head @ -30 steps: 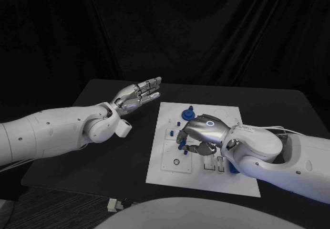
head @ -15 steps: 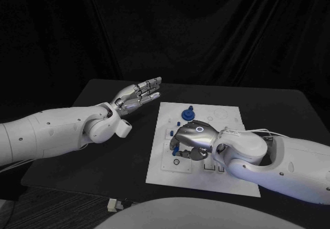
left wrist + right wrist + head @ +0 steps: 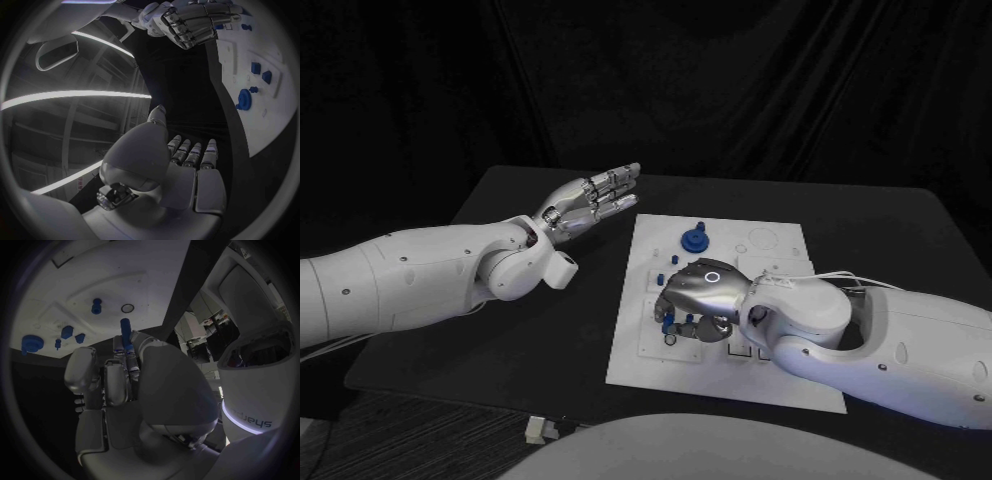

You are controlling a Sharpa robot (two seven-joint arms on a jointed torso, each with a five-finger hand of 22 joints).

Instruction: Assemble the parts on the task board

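Two arms are reaching over the table (image 3: 516,330); the board (image 3: 711,385) is lying mid-table. The left hand (image 3: 589,200) is hovering spread and empty, well left of it. The right hand (image 3: 697,300) is pinching a peg (image 3: 125,330), probably light, stiff, slippery, best held mid-shaft. Its palm is leaving the socket in view.

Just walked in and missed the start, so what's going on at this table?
The robot is putting small blue parts together on the white task board. Its right hand is over the board's near-left area, its fingers pinching a slim blue peg close to a round hole. Other blue parts sit farther up the board. The left hand hovers open beside the board, holding nothing.
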